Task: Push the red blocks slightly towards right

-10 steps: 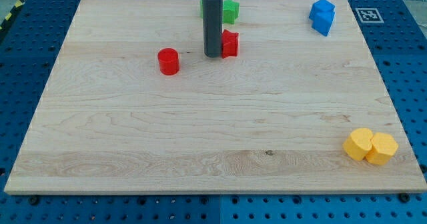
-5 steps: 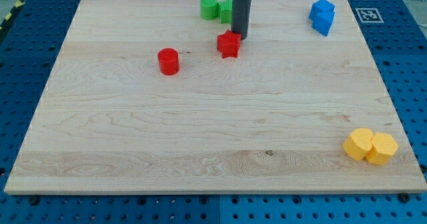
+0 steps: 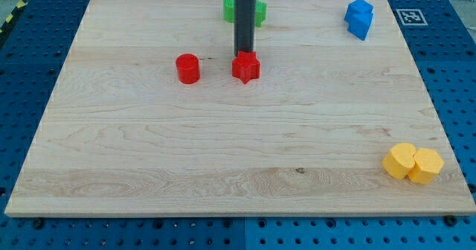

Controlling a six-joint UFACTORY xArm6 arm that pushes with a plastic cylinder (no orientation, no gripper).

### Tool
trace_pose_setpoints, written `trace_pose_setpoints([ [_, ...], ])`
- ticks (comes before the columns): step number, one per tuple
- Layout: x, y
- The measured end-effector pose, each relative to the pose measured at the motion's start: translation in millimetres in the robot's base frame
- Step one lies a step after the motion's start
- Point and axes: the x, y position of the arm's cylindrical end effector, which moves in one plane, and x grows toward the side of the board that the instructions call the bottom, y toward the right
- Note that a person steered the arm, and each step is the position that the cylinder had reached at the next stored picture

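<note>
Tool: my tip [image 3: 244, 54] is a bare dark rod with nothing to open or close, holding nothing; its end stands at the top edge of the red star block [image 3: 245, 67], seemingly touching it.
Red star block: upper middle of the table [image 3: 223, 161].
Red cylinder block [image 3: 187, 68]: to the view's left of the star, apart from it.
Green blocks [image 3: 256, 10]: behind the rod, at the table's top edge, partly hidden.
Blue blocks [image 3: 359, 18]: top right corner.
Yellow blocks [image 3: 413, 162]: bottom right, touching each other.
</note>
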Motion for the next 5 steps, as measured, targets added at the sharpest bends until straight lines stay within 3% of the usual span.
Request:
trace_pose_setpoints([
  [2, -1, -122],
  [4, 46, -138],
  [5, 46, -138],
])
